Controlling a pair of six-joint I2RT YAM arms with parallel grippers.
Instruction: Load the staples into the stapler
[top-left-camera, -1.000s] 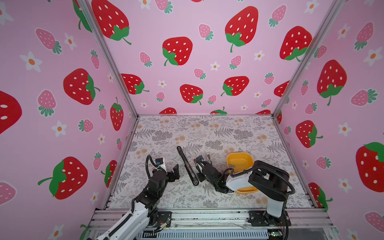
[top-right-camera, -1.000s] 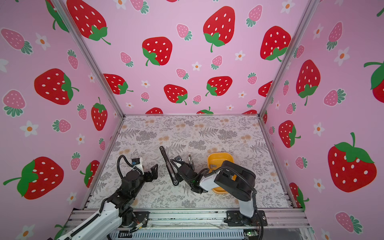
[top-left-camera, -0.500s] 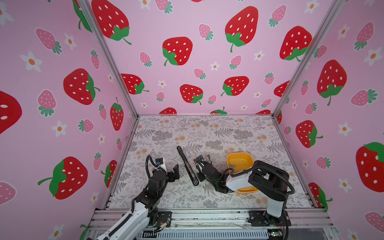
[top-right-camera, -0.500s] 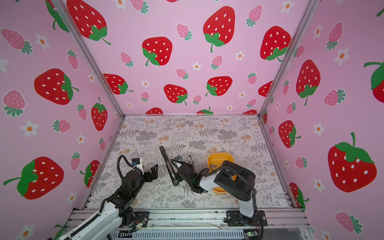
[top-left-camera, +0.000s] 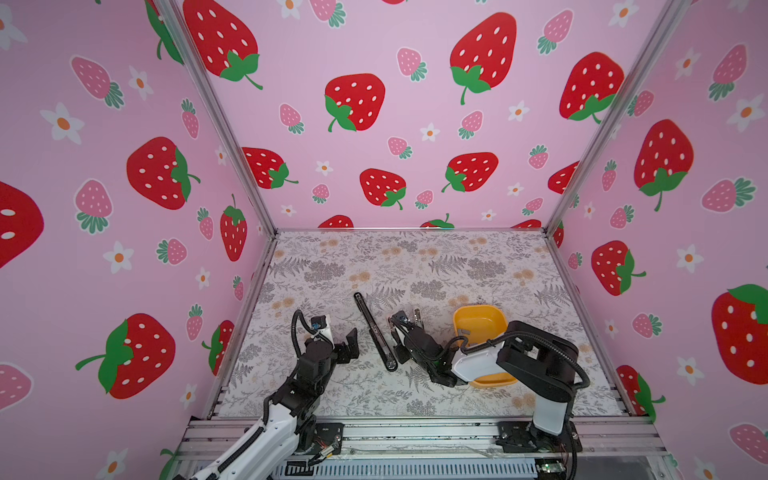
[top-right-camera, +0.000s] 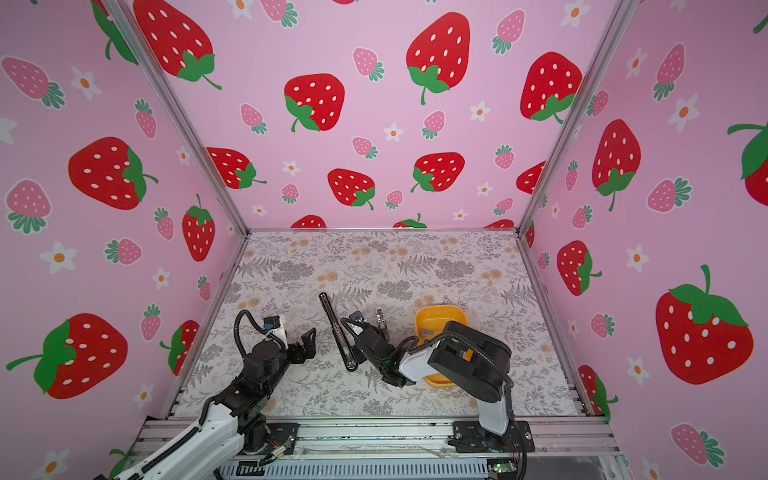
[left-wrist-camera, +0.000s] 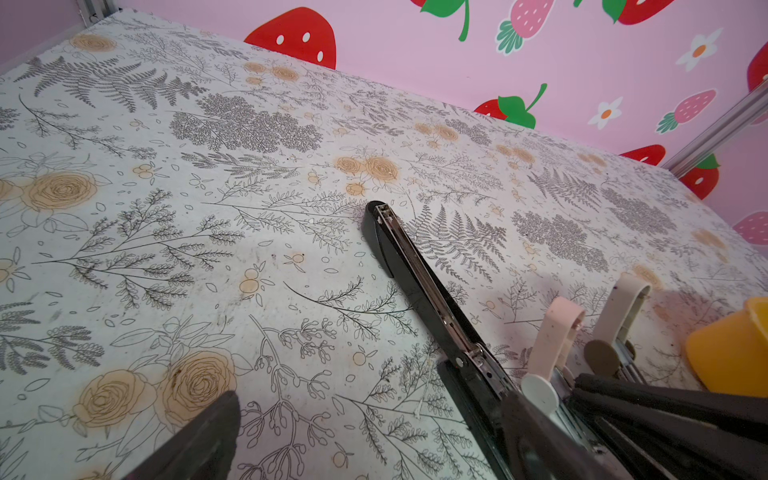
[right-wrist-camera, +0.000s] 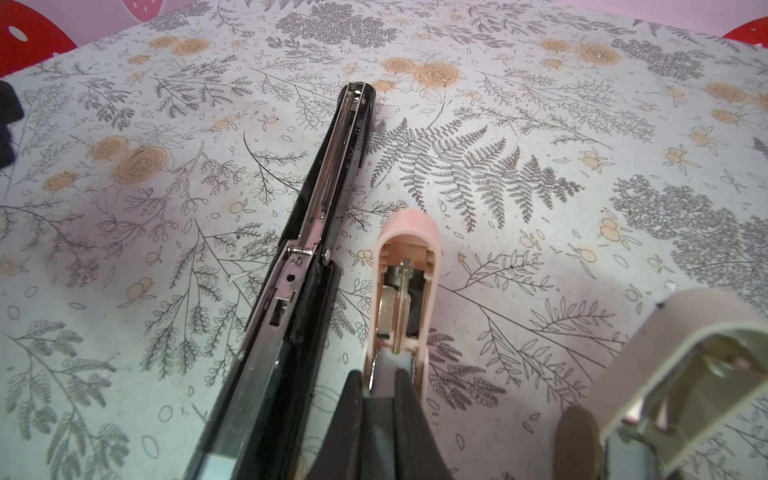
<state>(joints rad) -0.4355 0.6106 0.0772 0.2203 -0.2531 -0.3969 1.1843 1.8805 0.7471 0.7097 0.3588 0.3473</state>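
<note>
Staple strip (right-wrist-camera: 409, 237) within right pincer (right-wrist-camera: 379, 377)

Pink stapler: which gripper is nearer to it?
Right. The right gripper is shut on a staple strip over the pink stapler; the left gripper hangs open, apart from it, beyond the black stapler.

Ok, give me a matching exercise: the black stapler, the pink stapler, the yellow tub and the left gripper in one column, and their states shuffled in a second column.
1. black stapler
2. pink stapler
3. yellow tub
4. left gripper

A. under the right gripper
B. open, holding nothing
C. has a grey staple strip inside
D. lies unfolded flat on the mat

Pairs: 1-D, 2-A, 3-C, 4-B
</note>
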